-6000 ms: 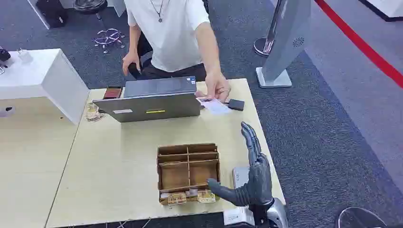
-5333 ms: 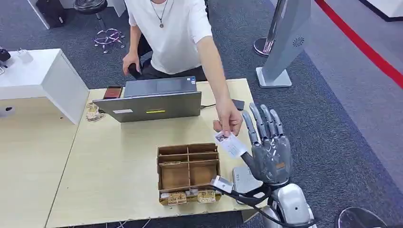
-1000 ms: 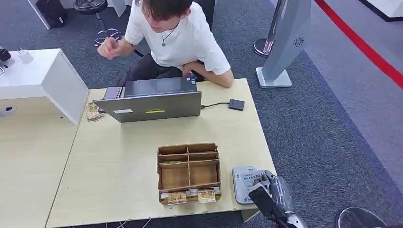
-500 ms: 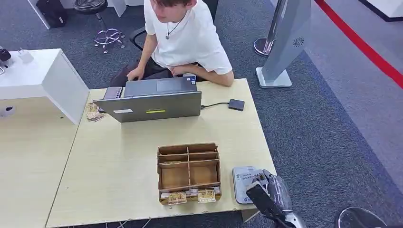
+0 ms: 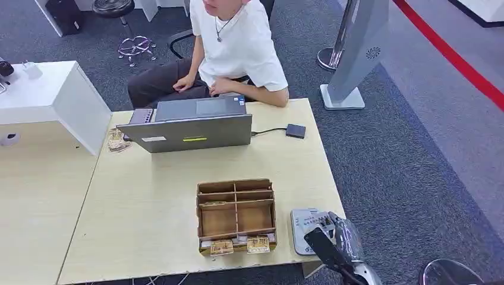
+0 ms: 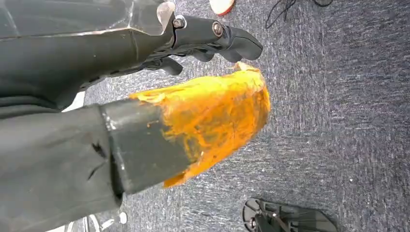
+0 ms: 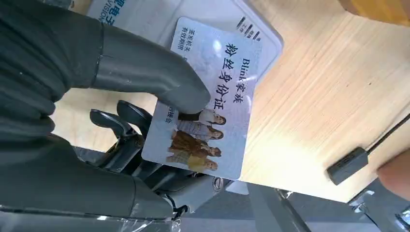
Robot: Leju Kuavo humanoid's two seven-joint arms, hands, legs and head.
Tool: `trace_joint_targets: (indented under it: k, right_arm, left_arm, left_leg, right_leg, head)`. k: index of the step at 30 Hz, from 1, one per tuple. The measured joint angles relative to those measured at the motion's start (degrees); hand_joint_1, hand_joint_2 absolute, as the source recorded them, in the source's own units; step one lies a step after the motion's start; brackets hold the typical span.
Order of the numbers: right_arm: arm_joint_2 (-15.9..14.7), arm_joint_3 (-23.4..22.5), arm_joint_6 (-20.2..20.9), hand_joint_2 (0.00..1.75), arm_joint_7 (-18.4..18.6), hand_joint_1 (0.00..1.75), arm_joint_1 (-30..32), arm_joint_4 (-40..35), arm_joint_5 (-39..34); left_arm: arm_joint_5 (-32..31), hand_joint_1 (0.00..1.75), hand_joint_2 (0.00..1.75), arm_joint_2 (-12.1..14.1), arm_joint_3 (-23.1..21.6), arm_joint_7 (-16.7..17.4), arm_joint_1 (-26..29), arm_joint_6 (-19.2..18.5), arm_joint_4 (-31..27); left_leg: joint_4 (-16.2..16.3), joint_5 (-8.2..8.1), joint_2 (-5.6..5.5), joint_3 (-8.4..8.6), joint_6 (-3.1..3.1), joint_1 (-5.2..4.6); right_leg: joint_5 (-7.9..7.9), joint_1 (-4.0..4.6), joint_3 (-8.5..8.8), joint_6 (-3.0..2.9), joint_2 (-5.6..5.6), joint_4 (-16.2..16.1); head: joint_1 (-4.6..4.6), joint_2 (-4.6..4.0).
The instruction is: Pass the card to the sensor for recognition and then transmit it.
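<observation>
The card, pale blue with printed characters and a small group photo, sits pinched in the right hand: the thick grey thumb presses on its printed face while the darker fingers lie behind it, so the hand is closed on the card and nothing else. Directly beyond the card, under the hand, lies the sensor, a flat white-grey reader with blue lettering; the card overlaps its surface in the right wrist view, though whether the two touch cannot be told. In the head view the same hand hangs over the near right corner of the table, partly covering the sensor. Just beside the hand, toward the table's middle, stands a brown divided wooden tray with a few small packets in its nearest row. Farther out from the hand, across the table, an open grey laptop stands with its back to the robot, and a small black box on a cable lies beside it. Behind the laptop sits a person in a white shirt, one forearm resting at the table's far edge. The left hand hangs over blue-grey carpet, its dark fingers stretched out and holding nothing, with an orange-covered thumb in the foreground.
</observation>
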Motion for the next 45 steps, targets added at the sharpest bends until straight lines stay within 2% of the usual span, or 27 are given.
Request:
trace_joint_targets:
  k: [29, 36, 45]
  right_arm:
    - [0.3, -1.3, -1.3, 1.75, 1.8, 1.75, -4.8, 8.4, 3.6]
    - [1.2, -1.6, -4.7, 1.75, -1.0, 1.75, -4.2, 6.9, 3.2]
    - [3.1, -1.7, -10.7, 1.75, -5.4, 1.75, -1.8, -2.0, 4.9]
  left_arm:
    - [-0.5, 0.00, 0.00, 0.0, 0.0, 0.3, 0.0, 0.0, 0.0]
    - [-0.5, 0.00, 0.00, 0.0, 0.0, 0.3, 0.0, 0.0, 0.0]
    - [-0.8, 0.00, 0.00, 0.0, 0.3, 0.3, 0.0, 0.0, 0.0]
  left_leg:
    - [0.0, 0.01, 0.01, 0.31, 0.04, 0.00]
    - [0.0, 0.03, 0.00, 0.29, 0.06, -0.01]
    - [0.0, 0.03, -0.01, 0.17, 0.06, 0.00]
  right_leg:
    - [0.05, 0.00, 0.34, 0.08, 0.01, 0.0]
    - [0.08, 0.00, 0.33, 0.11, 0.01, 0.0]
    - [0.07, 0.00, 0.22, 0.11, 0.01, 0.0]
  head:
    - [0.00, 0.00]
    - [0.00, 0.00]
    - [0.00, 0.00]
